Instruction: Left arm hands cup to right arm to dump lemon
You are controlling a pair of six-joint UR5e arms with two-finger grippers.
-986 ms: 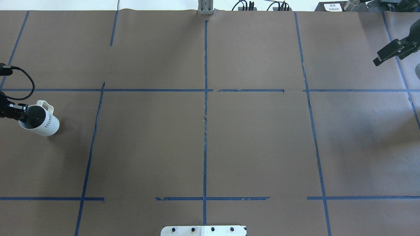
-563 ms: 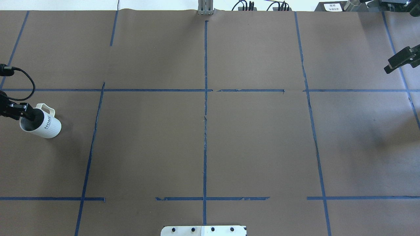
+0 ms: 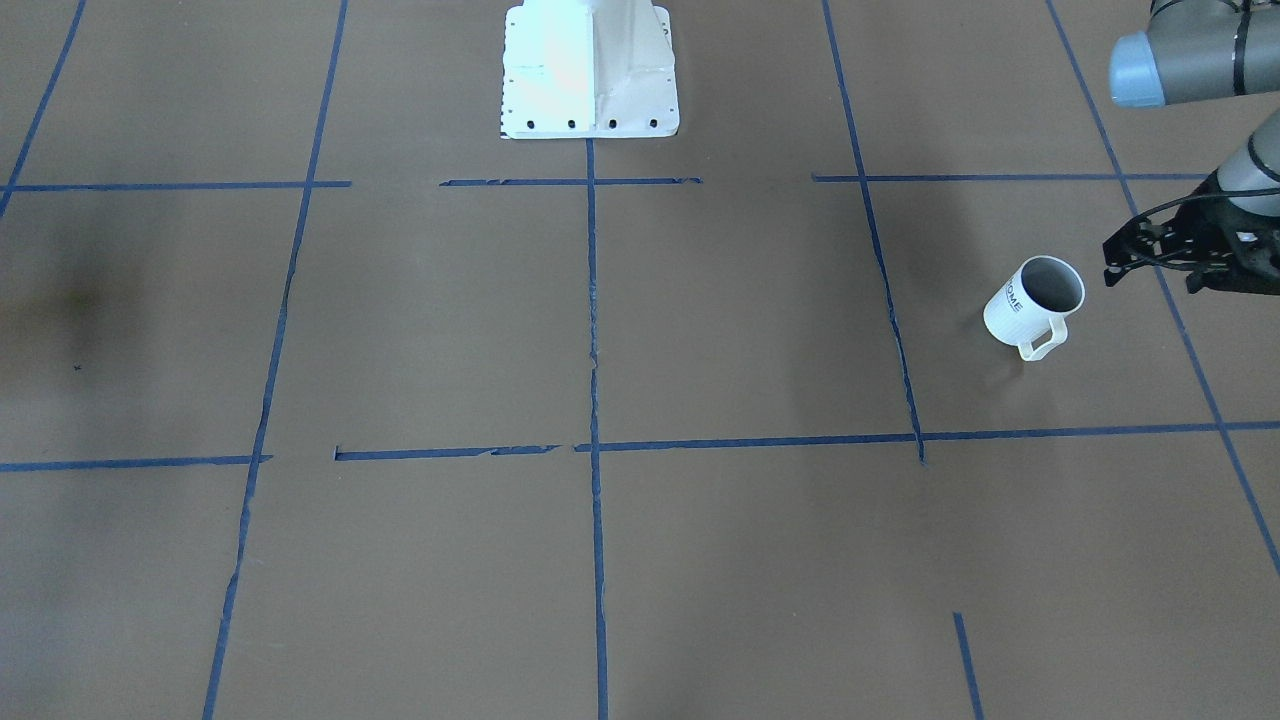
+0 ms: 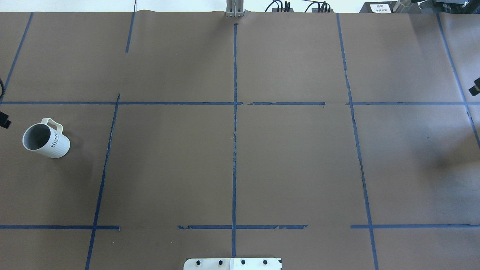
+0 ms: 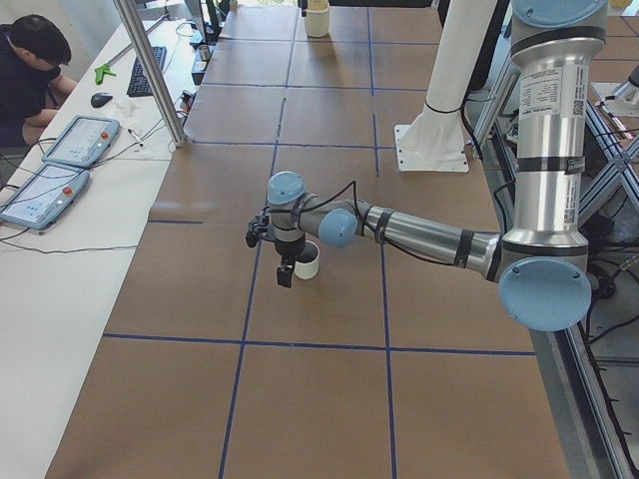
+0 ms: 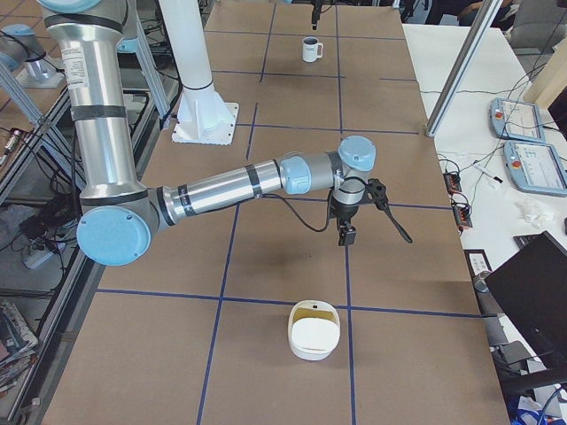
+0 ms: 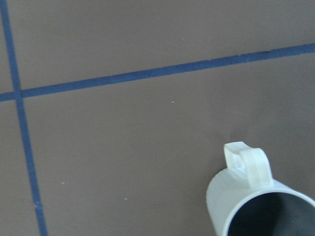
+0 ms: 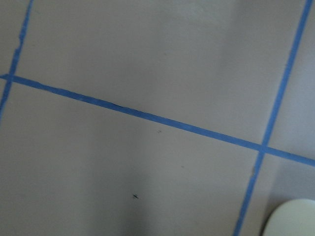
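- Nearest the robot, the white base plate sits at the table's near edge. It lies on the centre line of the blue tape that marks the brown cover into squares.
- One row out, at the robot's left end, the cup stands upright on the table, mouth up, with nothing touching it. I see grey inside it. The black "HOME" lettering faces the table's middle, and the cream handle points away from the robot.
- Just beyond the cup, on its outer side, hangs the left gripper. The front-facing view shows a plain gap between it and the rim, so it holds nothing. It is side-on there and only a tip at the overhead view's edge, so I cannot tell whether its fingers stand apart or together. Its wrist camera looks down on the rim and handle.
- Further out, at the opposite end, the right gripper hangs over bare table, well apart from the cup. I see nothing in it, and I cannot tell how its fingers are set.
- Near it, toward the table's end, sits a cream container. The pale corner in the right wrist view is probably the same one.
- Farthest, across the table, an operator sits at a white desk with two tablets.
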